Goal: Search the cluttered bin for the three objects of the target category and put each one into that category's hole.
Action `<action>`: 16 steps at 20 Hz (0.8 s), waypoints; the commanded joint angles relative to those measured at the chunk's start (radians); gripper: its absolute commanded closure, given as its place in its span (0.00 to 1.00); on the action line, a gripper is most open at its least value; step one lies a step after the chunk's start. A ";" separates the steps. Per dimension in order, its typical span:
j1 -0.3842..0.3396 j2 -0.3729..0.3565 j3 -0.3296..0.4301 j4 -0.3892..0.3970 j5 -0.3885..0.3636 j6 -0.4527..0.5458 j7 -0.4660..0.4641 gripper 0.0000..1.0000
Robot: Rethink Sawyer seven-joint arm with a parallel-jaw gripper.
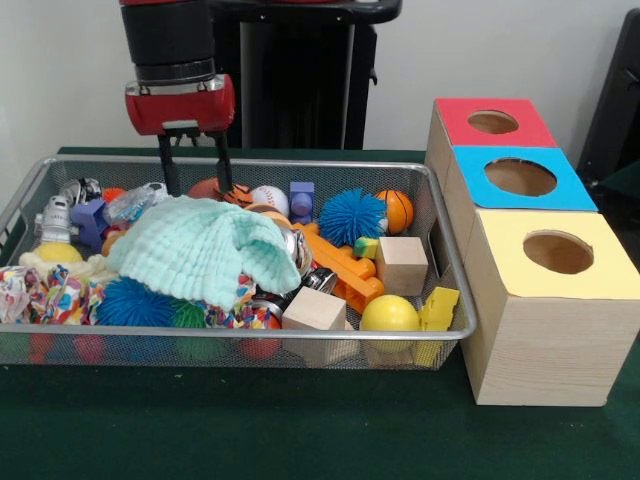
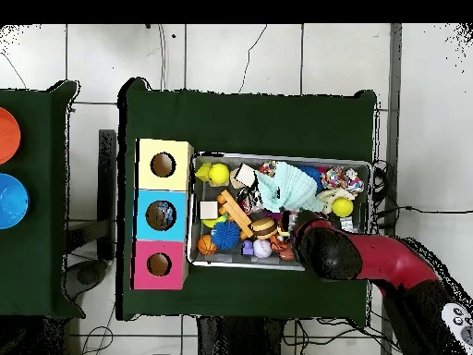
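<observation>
The wire mesh bin (image 1: 250, 333) is full of toys; it also shows in the overhead view (image 2: 277, 155). My gripper (image 1: 197, 185) hangs open over the bin's far side, with its fingertips just above the clutter and nothing between them. A clear wrinkly wrapper with bluish print (image 1: 135, 203) lies just left of it. A mint-green cloth (image 1: 200, 250) covers the middle of the heap. No other wrappers show. The red-topped box's hole (image 1: 492, 122) is at the back right, and shows in the overhead view (image 2: 159, 264). In the overhead view my arm (image 2: 323, 251) hides the gripper.
The blue-topped box (image 1: 570, 185) and the yellow-topped box (image 1: 600, 250) stand in a row with the red one beside the bin. In the bin lie a blue spiky ball (image 1: 352, 215), a wooden cube (image 1: 402, 264), a yellow ball (image 1: 389, 314), an orange toy (image 1: 340, 265) and a colourful cloth (image 1: 40, 295).
</observation>
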 commanded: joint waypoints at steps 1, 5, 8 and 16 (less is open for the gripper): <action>0.053 -0.006 -0.054 -0.121 -0.079 0.195 -0.103 0.00; 0.064 -0.015 -0.058 -0.135 -0.090 0.239 -0.104 0.00; 0.059 -0.025 -0.053 -0.138 -0.090 0.260 -0.109 0.00; 0.032 -0.078 -0.010 -0.163 -0.052 0.373 -0.165 0.00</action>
